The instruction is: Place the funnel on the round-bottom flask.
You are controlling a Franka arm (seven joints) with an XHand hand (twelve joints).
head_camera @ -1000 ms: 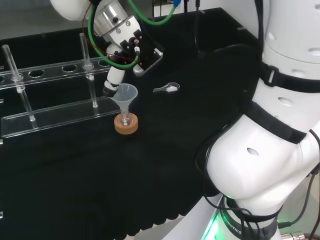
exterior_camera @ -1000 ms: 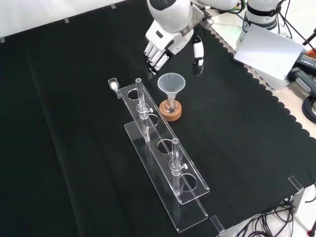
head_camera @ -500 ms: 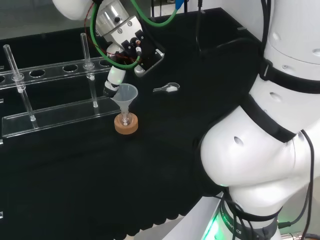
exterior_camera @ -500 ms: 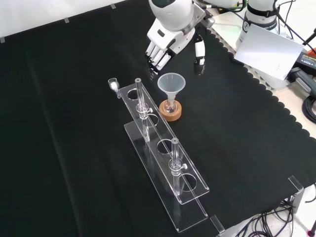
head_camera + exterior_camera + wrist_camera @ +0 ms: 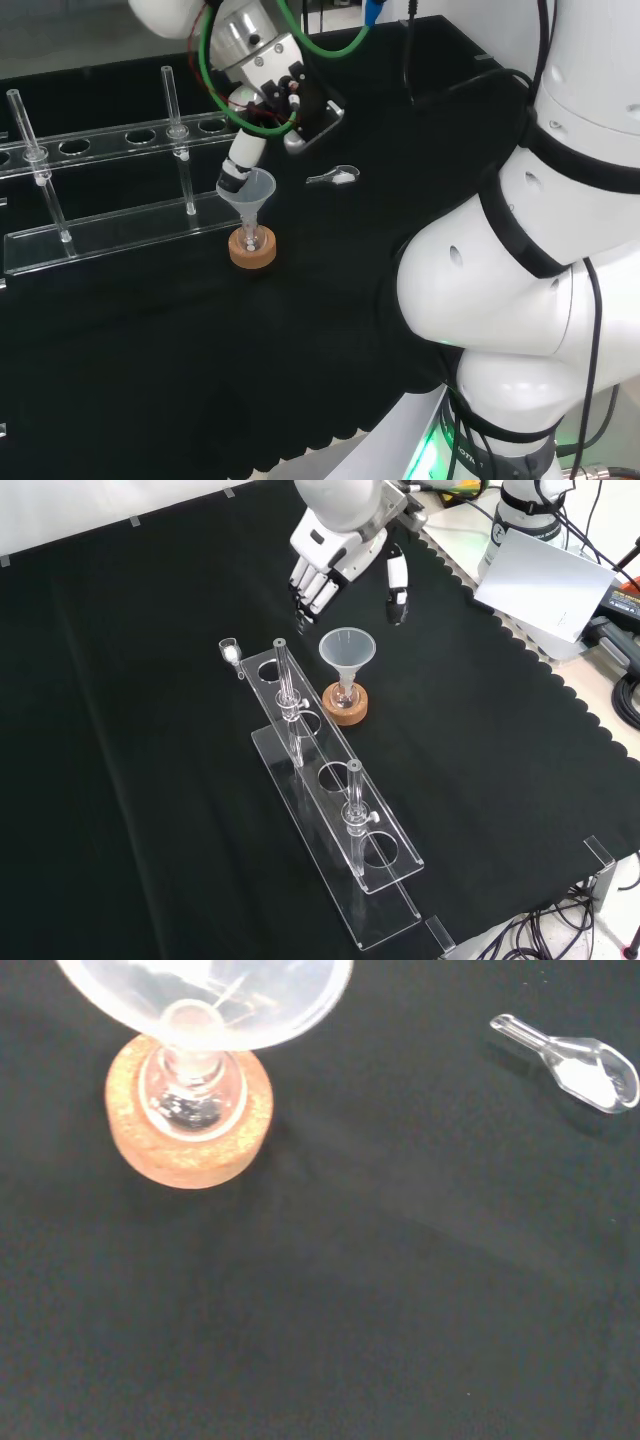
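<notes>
Front view: hand has shifted slightly sideways near the funnel vs 1 s ago, fingers relaxed, holding nothing. Funnel sits w/ stem in the round-bottom flask on its cork ring, right of the rack. Placement looks done; only the retreat remains.

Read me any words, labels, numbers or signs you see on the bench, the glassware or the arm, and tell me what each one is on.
None can be read.
Funnel, round-bottom flask, cork stand, clear rack and small scoop: no markings visible.
Hand: no print visible.
Arm base: a line of dark lettering, too small and partly cut off to read.
White board at the bench's far corner in the front view: blank.
</notes>
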